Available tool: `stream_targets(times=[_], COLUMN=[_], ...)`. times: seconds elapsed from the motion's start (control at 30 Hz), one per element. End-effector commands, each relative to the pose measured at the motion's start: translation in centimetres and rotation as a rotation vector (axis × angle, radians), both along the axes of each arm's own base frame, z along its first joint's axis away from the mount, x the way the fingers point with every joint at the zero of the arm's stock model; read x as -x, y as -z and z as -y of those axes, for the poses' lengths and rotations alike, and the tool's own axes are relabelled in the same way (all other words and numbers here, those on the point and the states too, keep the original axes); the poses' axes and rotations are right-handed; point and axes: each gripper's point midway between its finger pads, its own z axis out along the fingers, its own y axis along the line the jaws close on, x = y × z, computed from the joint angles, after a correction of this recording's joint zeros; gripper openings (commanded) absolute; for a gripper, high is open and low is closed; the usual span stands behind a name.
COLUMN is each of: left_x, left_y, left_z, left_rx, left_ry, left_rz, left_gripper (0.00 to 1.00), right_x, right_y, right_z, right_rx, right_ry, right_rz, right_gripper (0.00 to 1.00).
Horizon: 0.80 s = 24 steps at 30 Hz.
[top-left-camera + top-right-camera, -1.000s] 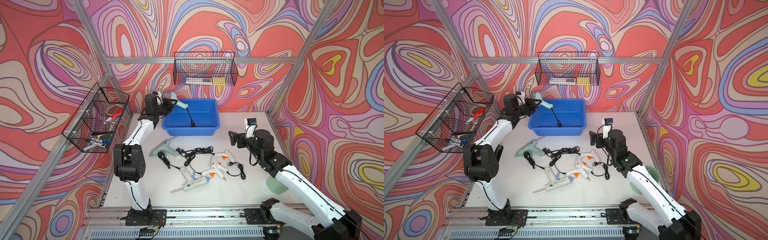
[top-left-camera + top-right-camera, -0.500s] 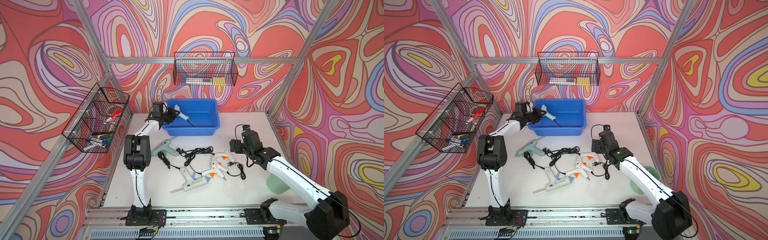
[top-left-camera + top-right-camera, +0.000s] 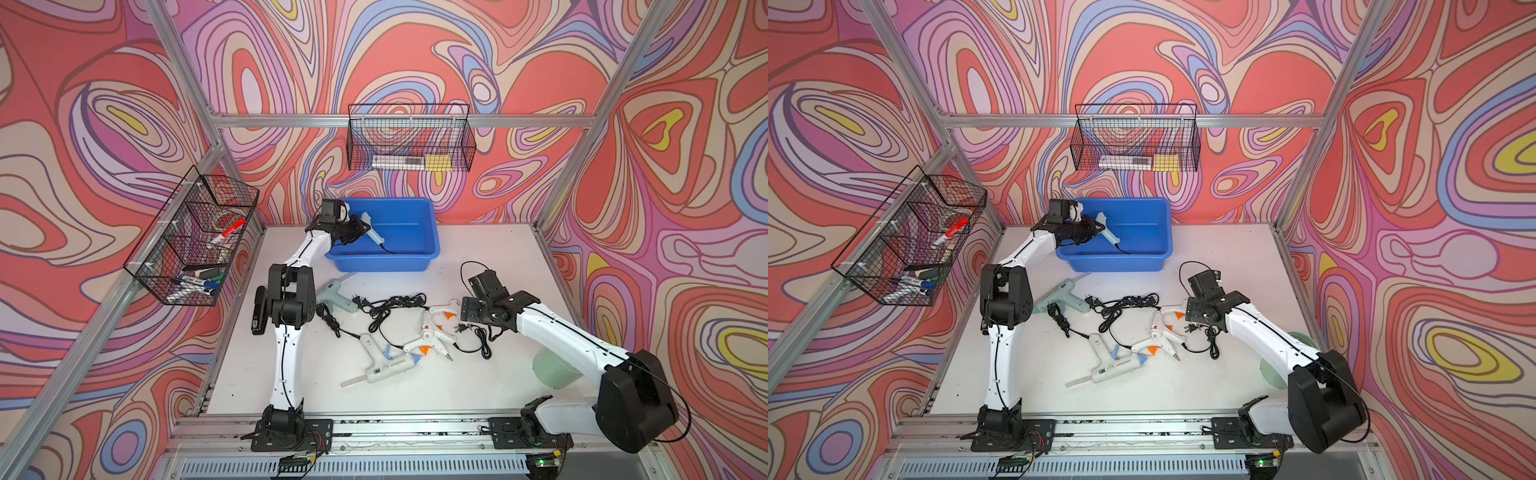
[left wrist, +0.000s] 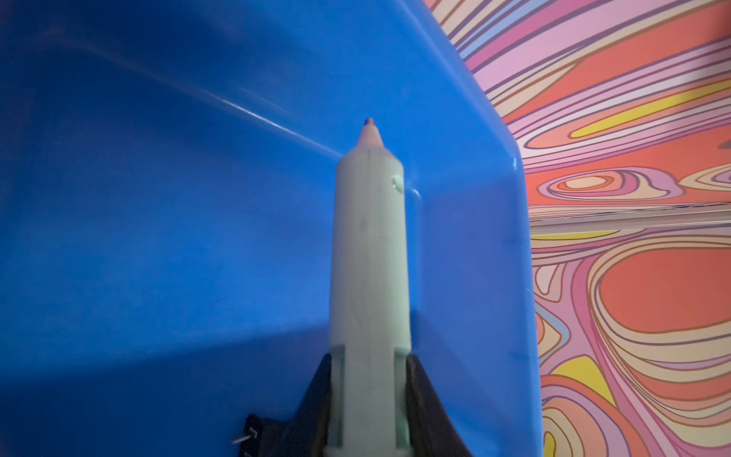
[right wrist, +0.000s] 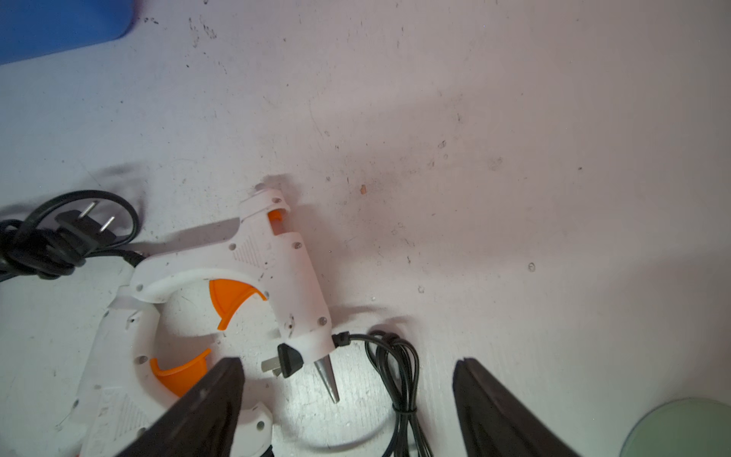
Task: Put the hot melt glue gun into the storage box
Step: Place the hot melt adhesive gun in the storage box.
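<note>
Lowering, the left gripper [image 3: 360, 229] now pinches the pale green glue gun [image 3: 372, 233] down inside the blue storage box [image 3: 430, 232], ready for release; the right gripper [image 5: 348, 362], jaws spread, has dropped toward a white-and-orange glue gun [image 5: 285, 269].

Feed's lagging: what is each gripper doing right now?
Left gripper: shut on the pale green glue gun, over the storage box.
Right gripper: open, empty, above a white glue gun.
</note>
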Motion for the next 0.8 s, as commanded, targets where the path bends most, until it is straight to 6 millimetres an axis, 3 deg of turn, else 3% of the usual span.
stream_targets(times=[0.0,0.27,0.57,0.77], left_x=[0.3,-0.3,-0.9,-0.7], left_y=[2.5,4.4,5.2,2.4], left_z=[-0.6,-0.7,-0.9,-1.7], left_rx=[-0.076,-0.093,-0.098,-0.136], left_ry=[0.005,-0.001,-0.016,-0.05], left_rz=[-0.048,-0.046,-0.037,-0.005], left_gripper=[0.24,0.35,0.64,0.97], right_x=[0.3,0.0,0.1,-0.2], right_y=[0.9,1.2,2.5,3.5], right_z=[0.0,-0.2,0.0,-0.8], right_rx=[0.007,0.01,0.036,0.028], right_ry=[0.019,0.012,0.008,-0.036], right_rz=[-0.038,-0.048,-0.085,-0.113], right_gripper=[0.85,0.84,0.84,0.81])
